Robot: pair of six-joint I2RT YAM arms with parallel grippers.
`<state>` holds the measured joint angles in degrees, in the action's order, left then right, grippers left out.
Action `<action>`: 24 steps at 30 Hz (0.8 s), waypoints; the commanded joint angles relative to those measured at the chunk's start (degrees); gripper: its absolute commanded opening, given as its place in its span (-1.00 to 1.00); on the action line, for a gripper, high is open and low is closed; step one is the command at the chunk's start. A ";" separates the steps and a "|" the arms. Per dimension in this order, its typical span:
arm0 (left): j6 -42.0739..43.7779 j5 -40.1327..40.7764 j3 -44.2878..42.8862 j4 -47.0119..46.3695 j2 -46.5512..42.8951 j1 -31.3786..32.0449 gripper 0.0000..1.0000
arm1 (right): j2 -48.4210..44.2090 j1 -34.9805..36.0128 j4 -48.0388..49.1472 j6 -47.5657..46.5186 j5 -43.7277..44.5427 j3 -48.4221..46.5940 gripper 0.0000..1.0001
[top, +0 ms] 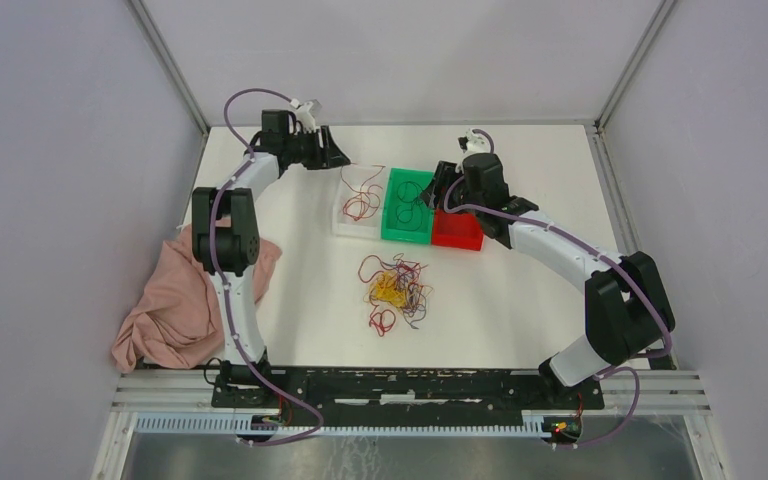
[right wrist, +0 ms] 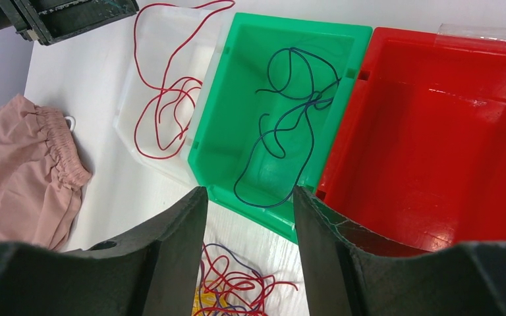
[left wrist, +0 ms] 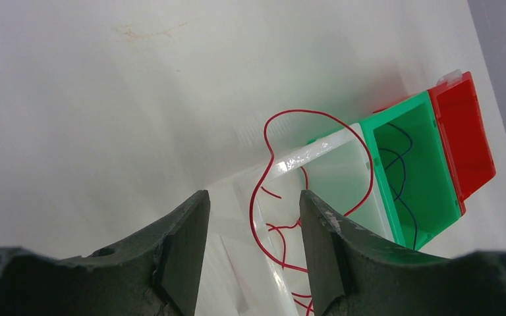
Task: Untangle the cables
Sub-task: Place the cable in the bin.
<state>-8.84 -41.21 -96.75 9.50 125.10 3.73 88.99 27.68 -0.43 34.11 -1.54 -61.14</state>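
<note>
Most of the thin, curly cables (top: 395, 292) lie in one tangled heap of red, yellow-orange and dark blue strands on the white table (top: 520, 310), near its middle and just in front of a row of three bins. The strands in the heap are too knotted to count.

The translucent white plastic bin (top: 345, 222) on the left holds loose red strands (right wrist: 165, 105), and one loop arches out past its rim. The green plastic bin (right wrist: 237, 85) in the middle, touching it, holds looping dark blue strands (right wrist: 290, 105). The red plastic bin (right wrist: 435, 131) on the right shows its glossy floor.

The left gripper (left wrist: 255, 204) hangs beside the white bin's far corner, its jaws moderately apart and holding nothing. The right gripper (right wrist: 250, 197) hovers above the green and red bins, its jaws likewise apart and gripping nothing.

One crumpled pink cloth (top: 175, 300) lies at the table's left edge by the left arm.
</note>
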 commanded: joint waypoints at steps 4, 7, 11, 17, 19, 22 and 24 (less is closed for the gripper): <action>-5.13 -3.07 -0.44 -5.58 1.34 -0.03 0.12 | 0.14 -0.15 3.24 0.38 -0.66 -0.59 0.11; -5.69 -3.09 -0.61 -6.09 2.07 -0.08 0.10 | 0.02 -0.21 3.22 0.34 -0.58 -0.49 0.10; -6.31 -2.74 -1.63 -6.51 3.41 -0.04 0.12 | -0.20 -0.23 3.30 0.34 -0.65 -0.54 0.09; -8.18 -2.99 -3.27 -8.23 5.26 -0.05 0.11 | -0.18 -0.24 3.82 0.54 -0.83 -0.01 0.07; -8.82 -3.80 -3.43 -8.88 5.49 -0.04 0.07 | -0.14 -0.24 4.00 0.60 -0.83 0.20 0.06; -9.90 -5.28 -3.58 -10.08 5.59 -0.04 -0.07 | 0.05 -0.22 4.26 0.76 -0.88 0.37 0.05; -10.70 -6.19 -3.62 -11.08 5.59 -0.06 -0.16 | 0.22 -0.26 4.54 1.03 -1.11 0.48 0.03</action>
<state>-15.55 -44.36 -97.86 2.87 130.69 3.73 89.01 27.68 0.58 34.37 -1.83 -61.01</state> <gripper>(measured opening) 0.455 0.525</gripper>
